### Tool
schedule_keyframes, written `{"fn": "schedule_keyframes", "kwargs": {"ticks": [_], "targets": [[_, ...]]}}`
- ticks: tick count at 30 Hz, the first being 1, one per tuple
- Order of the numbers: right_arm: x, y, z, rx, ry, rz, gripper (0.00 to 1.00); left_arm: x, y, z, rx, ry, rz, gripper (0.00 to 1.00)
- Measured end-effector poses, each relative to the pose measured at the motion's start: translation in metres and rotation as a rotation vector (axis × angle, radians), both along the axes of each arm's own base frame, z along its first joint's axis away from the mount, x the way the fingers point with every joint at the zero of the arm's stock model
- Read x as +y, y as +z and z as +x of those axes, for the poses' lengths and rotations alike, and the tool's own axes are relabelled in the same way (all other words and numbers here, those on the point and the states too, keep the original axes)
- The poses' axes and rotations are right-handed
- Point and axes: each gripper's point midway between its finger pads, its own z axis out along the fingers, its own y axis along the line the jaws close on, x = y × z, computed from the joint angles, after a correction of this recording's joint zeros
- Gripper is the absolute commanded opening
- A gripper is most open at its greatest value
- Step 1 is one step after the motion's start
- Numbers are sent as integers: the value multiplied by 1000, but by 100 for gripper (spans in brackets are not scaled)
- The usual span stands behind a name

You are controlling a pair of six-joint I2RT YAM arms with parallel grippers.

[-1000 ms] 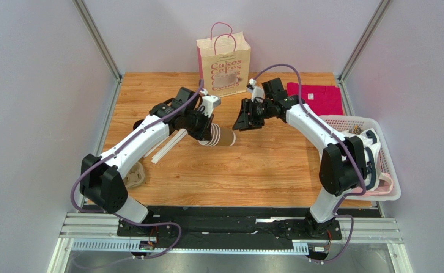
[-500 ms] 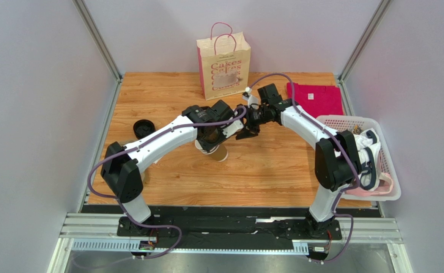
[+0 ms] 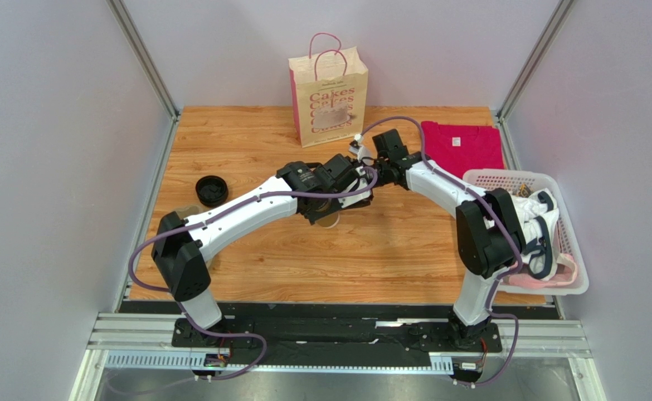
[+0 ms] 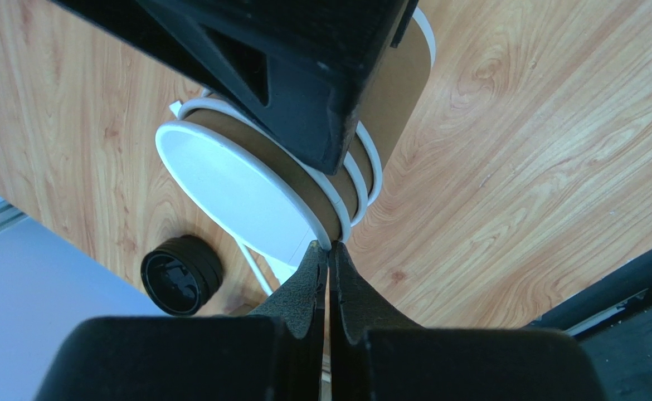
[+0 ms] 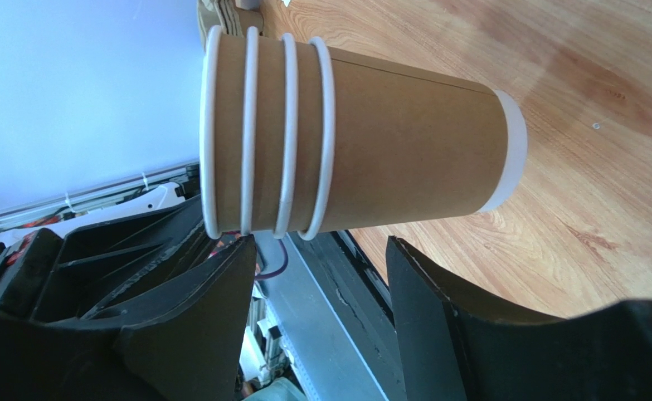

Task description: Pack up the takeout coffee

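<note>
Left fingers [image 4: 300,288]: together, pinched on the rim wall of the cup stack [image 5: 363,142], probably to steady it so one cup can be pulled free.
Right fingers [image 5: 204,309]: apart, just beside the stack's side, holding nothing.
Stack: near side of the paper bag [image 3: 328,83].
Black lid [image 3: 212,190]: left of the bag, on the table [image 3: 405,251].

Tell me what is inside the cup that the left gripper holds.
Only white inner wall shows in the cup; no drink is visible. The left gripper pinches its rim. The right gripper covers part of the stack's outer side, so that part is hidden.
</note>
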Motion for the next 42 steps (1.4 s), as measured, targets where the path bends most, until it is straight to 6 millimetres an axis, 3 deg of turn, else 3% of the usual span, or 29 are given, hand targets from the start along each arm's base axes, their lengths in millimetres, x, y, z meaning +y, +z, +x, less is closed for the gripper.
{"fn": "schedule_keyframes", "kwargs": {"ticks": [7, 15, 26, 36, 42], "targets": [[7, -11, 0, 61, 5, 21, 63, 1, 1, 2, -15, -7, 15, 0], [11, -12, 3, 79, 4, 48, 76, 4, 3, 4, -32, -11, 36, 0], [16, -20, 4, 115, 11, 75, 70, 6, 1, 7, -42, -23, 63, 0], [14, -53, 6, 171, -7, 11, 66, 4, -1, 8, -43, -35, 73, 0], [14, -56, 8, 165, -11, -5, 65, 5, 1, 9, -54, -47, 86, 0]]}}
